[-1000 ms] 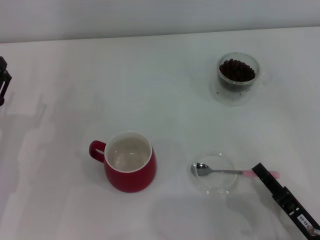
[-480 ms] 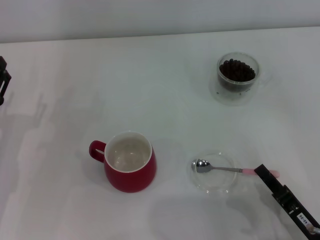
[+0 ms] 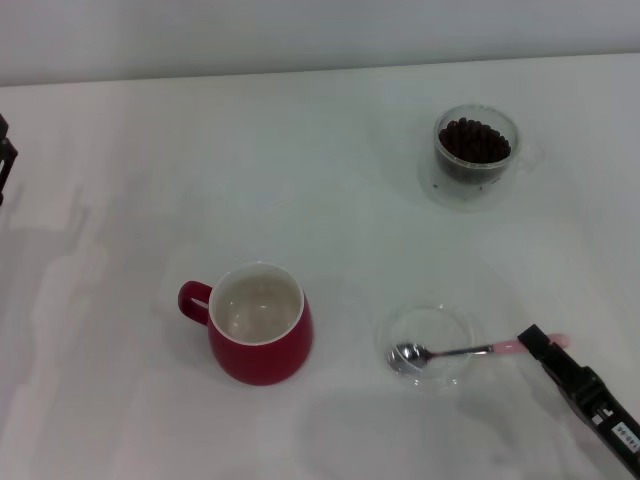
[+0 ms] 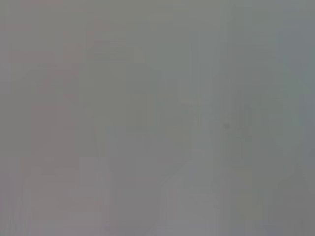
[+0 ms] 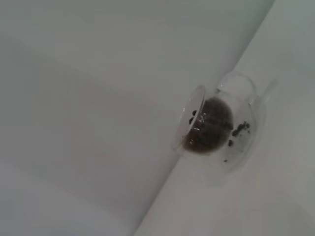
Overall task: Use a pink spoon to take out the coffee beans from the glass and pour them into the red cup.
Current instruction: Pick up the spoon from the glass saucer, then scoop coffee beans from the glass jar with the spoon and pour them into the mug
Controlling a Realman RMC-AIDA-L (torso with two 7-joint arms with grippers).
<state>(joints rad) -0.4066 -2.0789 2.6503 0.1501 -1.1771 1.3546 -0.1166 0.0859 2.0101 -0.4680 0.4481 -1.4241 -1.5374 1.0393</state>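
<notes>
From the head view, the white table (image 3: 300, 150) has the red cup (image 3: 260, 325) sitting upright front and centre-left, its handle pointing toward the robot's left, white inside with nothing in it that I can make out. Off to its right is a flat clear dish (image 3: 430, 345), and the pink spoon (image 3: 465, 351) lies across it: metal bowl resting in the dish, pink handle sticking out over the rim toward the right. The right gripper (image 3: 545, 345) comes in from the bottom right corner and its dark tip is right at the end of that pink handle, looks pinched onto it, though only one dark finger really shows. The glass (image 3: 477, 155) stands well apart at the back right, with the coffee beans (image 3: 477, 140) heaped inside. The left gripper (image 3: 5, 160) is barely in frame at the far left edge, parked away from everything, and I can't tell if it's spread or pressed together.

Left wrist view is just flat grey, nothing to pick out.

Right wrist view looks across at the glass (image 5: 219, 128) with the dark coffee beans (image 5: 206, 130) in it, a few loose ones against the wall.
</notes>
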